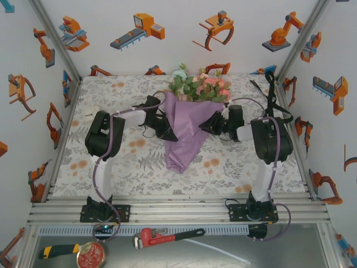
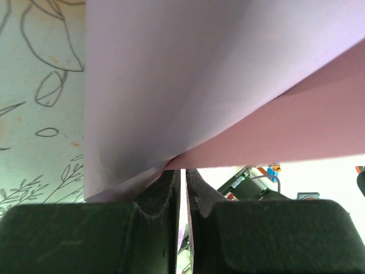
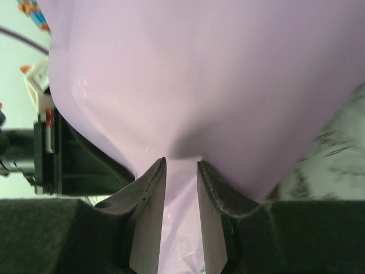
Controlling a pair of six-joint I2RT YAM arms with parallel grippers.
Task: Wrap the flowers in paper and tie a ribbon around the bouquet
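One floral table cover (image 1: 111,162) carries one bouquet (image 1: 187,111) at its centre. It is a single lilac paper (image 1: 183,139) cone, tip toward 6 o'clock, with one bunch of flowers (image 1: 201,86) at 12. Two grippers flank it. The left gripper (image 1: 169,134), at 9 o'clock, pinches a paper edge between nearly closed jaws. The right gripper (image 1: 207,125), at 3 o'clock, has paper between slightly parted jaws; I cannot tell whether it grips. One black ribbon (image 1: 271,97) lies at 2 o'clock.

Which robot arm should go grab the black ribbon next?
Probably the right. The ribbon lies at the far right, beside that arm, and the right gripper has its jaws apart around the paper. The left gripper is pinched shut on the paper, steadying the bouquet.
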